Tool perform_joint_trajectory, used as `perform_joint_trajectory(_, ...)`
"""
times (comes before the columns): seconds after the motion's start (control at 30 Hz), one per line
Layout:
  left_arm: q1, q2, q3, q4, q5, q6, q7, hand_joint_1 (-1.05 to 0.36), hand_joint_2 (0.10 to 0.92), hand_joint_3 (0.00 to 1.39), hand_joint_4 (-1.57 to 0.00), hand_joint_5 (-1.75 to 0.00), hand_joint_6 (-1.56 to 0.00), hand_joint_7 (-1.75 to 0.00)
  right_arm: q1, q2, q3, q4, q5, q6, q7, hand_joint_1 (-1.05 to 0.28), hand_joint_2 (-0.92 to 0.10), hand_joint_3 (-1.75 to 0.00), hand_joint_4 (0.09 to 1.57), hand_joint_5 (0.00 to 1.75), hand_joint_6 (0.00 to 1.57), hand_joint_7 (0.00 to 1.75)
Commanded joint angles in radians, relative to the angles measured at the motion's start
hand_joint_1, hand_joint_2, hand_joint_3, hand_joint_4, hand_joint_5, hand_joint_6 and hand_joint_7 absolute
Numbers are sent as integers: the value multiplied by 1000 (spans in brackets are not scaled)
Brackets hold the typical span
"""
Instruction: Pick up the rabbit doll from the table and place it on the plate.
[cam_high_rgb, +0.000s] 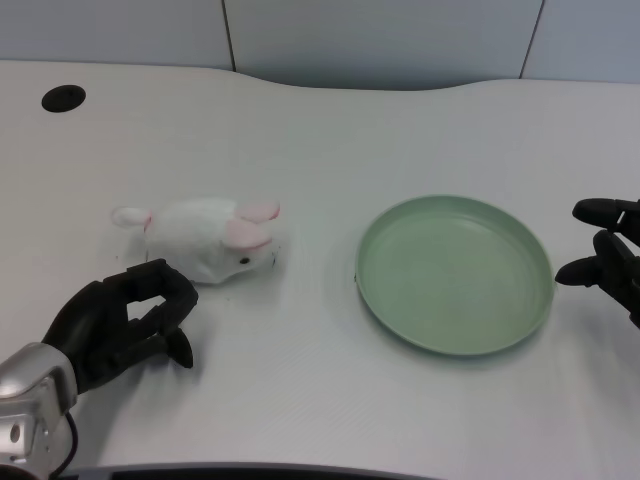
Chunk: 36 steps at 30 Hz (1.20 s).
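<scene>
White laminate desk (330, 140). Pale green round plastic plate (455, 275), right of centre. White plush rabbit doll (205, 238), pink ears, lying left of plate, long axis left-right, head plateward. Black left hand (125, 322) just below-left of it; fingers (165, 285) curled, holding nothing, nearly touching.
</scene>
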<state>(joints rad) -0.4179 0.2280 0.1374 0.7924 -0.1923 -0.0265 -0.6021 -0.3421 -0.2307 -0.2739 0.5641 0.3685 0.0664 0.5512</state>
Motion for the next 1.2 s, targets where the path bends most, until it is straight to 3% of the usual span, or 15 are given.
perform_joint_trajectory(0.03, 11, -18, 28, 18, -33, -103, -27, -488, 921, 437, -651, -1746, -425, -1746, 10, -7, -8, -12, 7, 0, -4, -313, -921, -562, 175, 1514, 201, 1135)
perform_joint_trajectory(0.5, 11, -35, 41, 54, -40, -266, -52, -487, 921, 447, -676, -1746, -444, -1723, 12, -1, -4, -18, 4, 4, -13, -321, -921, -552, 171, 1525, 203, 1141)
perform_joint_trajectory(0.63, 33, -17, -1, 16, 88, -462, 84, -503, 921, 460, -644, -1746, -431, -1676, 14, 2, 1, -20, -2, -2, -17, -315, -921, -552, 165, 1518, 190, 1135)
perform_joint_trajectory(0.77, 40, -9, -15, -14, 139, -536, 166, -515, 921, 465, -619, -1746, -431, -1656, 18, 6, 3, -25, 1, -8, -11, -303, -921, -562, 192, 1496, 186, 1131)
perform_joint_trajectory(0.83, 31, 3, -24, -16, 193, -609, 235, -506, 921, 458, -617, -1746, -421, -1705, 20, 7, 5, -28, -2, -5, -16, -309, -921, -555, 194, 1482, 193, 1132)
perform_joint_trajectory(1.0, -17, 106, -101, 12, 512, -787, 539, -467, 921, 478, -608, -1746, -392, -1745, 23, 14, 5, -31, -1, -8, -18, -309, -921, -548, 203, 1484, 207, 1136)
perform_joint_trajectory(1.07, -47, 179, -160, -13, 701, -776, 688, -498, 921, 432, -599, -1496, -567, -1210, 26, 17, 6, -40, -2, -4, -22, -305, -921, -561, 200, 1491, 204, 1137)
perform_joint_trajectory(1.13, -71, 222, -202, -18, 792, -764, 754, -538, 921, 419, -586, -1112, -697, -649, 27, 18, 6, -43, -4, -1, -24, -303, -921, -565, 197, 1492, 202, 1137)
perform_joint_trajectory(1.2, -99, 260, -250, -19, 876, -740, 818, -547, 921, 416, -584, -1002, -733, -488, 28, 19, 9, -47, -6, -2, -25, -302, -921, -565, 197, 1492, 201, 1136)
